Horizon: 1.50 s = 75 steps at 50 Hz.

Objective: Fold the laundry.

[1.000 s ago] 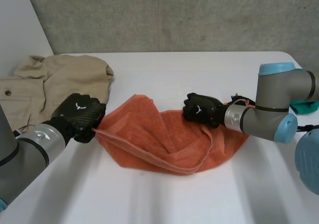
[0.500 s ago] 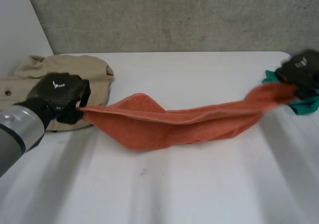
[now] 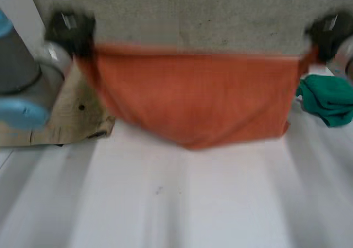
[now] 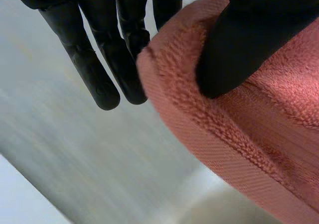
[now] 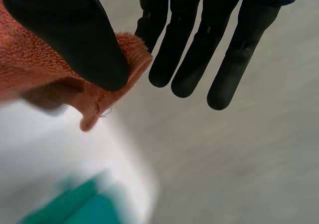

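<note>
An orange towel (image 3: pixel 193 96) hangs spread out above the table, stretched between my two hands. My left hand (image 3: pixel 69 30) holds its upper left corner, my right hand (image 3: pixel 328 30) its upper right corner. In the left wrist view the thumb (image 4: pixel 249 40) presses the towel's hemmed edge (image 4: pixel 219 134) against a finger, while the other fingers (image 4: pixel 99 59) stay straight beside it. In the right wrist view the thumb (image 5: pixel 75 40) pinches the towel corner (image 5: pixel 104 94) the same way, next to straight fingers (image 5: pixel 199 45). The towel's lower edge sags to a point just above the table.
A beige garment (image 3: pixel 55 118) lies on the white table (image 3: pixel 193 204) at the left, under my left arm. A green cloth (image 3: pixel 328 99) lies at the right, also seen below my right hand (image 5: pixel 75 204). A grey wall stands behind.
Both hands have risen and moved apart, lifting the towel off the table. It went from a crumpled heap to a stretched band to a hanging sheet.
</note>
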Tool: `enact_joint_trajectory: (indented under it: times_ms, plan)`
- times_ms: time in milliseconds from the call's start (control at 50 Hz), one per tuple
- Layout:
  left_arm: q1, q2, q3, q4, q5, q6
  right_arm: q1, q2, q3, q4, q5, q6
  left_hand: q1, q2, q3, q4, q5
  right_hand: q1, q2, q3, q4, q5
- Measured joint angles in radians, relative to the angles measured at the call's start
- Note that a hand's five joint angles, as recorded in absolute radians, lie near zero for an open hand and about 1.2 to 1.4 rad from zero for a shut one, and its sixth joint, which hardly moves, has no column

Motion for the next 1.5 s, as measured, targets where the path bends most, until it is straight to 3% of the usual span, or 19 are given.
enact_joint_trajectory:
  times_ms: [140, 240, 400, 540, 760, 800, 840, 1000, 1120, 1180, 1300, 1500]
  plan:
    - [0.012, 0.0, 0.112, 0.329, -0.005, -0.194, 0.007, -0.046, -0.011, -0.477, 0.016, 0.216, 0.0, 0.0, 0.0, 0.0, 0.0, 0.0, 0.0, 0.0, 0.0, 0.005]
    - [0.026, 0.004, 0.051, 0.354, 0.0, -0.235, 0.002, -0.089, 0.111, -0.606, -0.004, 0.259, 0.0, 0.0, 0.0, 0.0, 0.0, 0.0, 0.0, 0.0, 0.0, 0.007]
    - [0.051, 0.031, -0.187, 0.32, 0.022, -0.236, -0.016, -0.083, 0.267, -0.519, -0.058, 0.242, 0.0, 0.0, 0.0, 0.0, 0.0, 0.0, 0.0, 0.0, 0.0, 0.007]
    - [0.041, 0.045, -0.507, 0.367, 0.121, -0.229, -0.047, -0.028, 0.463, -0.28, -0.119, 0.172, 0.0, 0.0, 0.0, 0.0, 0.0, 0.0, 0.0, 0.0, 0.0, 0.007]
    - [0.024, 0.069, -0.735, 0.388, 0.154, -0.201, -0.105, 0.033, 0.624, -0.049, -0.165, 0.125, 0.0, 0.0, 0.0, 0.0, 0.0, 0.0, 0.0, 0.0, 0.0, 0.007]
    - [0.023, 0.096, -0.764, 0.384, 0.152, -0.197, -0.127, 0.031, 0.624, -0.012, -0.175, 0.157, 0.0, 0.0, 0.0, 0.0, 0.0, -0.168, -0.202, -0.206, -0.209, -0.184]
    - [0.023, 0.114, -0.773, 0.383, 0.149, -0.197, -0.14, 0.021, 0.621, -0.002, -0.182, 0.182, 0.0, 0.0, 0.0, 0.0, 0.0, -0.316, -0.385, -0.387, -0.393, -0.363]
    - [0.022, 0.158, -0.777, 0.369, 0.142, -0.204, -0.168, -0.038, 0.63, 0.0, -0.22, 0.21, 0.0, 0.0, 0.0, 0.0, 0.0, -0.475, -0.543, -0.555, -0.57, -0.549]
    - [0.024, 0.186, -0.764, 0.343, 0.136, -0.215, -0.188, -0.105, 0.695, -0.015, -0.322, 0.044, 0.0, 0.0, 0.0, 0.0, 0.0, -0.516, -0.594, -0.605, -0.612, -0.602]
    - [0.024, 0.185, -0.753, 0.338, 0.136, -0.217, -0.198, -0.105, 0.732, -0.022, -0.378, -0.121, 0.0, 0.0, 0.0, 0.0, 0.0, -0.533, -0.606, -0.62, -0.626, -0.615]
    - [0.023, 0.173, -0.732, 0.337, 0.136, -0.217, -0.202, -0.059, 0.759, -0.057, -0.421, -0.322, 0.0, 0.0, 0.0, 0.0, 0.0, -0.566, -0.642, -0.651, -0.662, -0.651]
    - [0.016, 0.157, -0.71, 0.33, 0.134, -0.216, -0.191, 0.004, 0.742, -0.205, -0.416, -0.338, 0.0, 0.0, 0.0, 0.0, 0.0, -0.533, -0.592, -0.605, -0.615, -0.578]
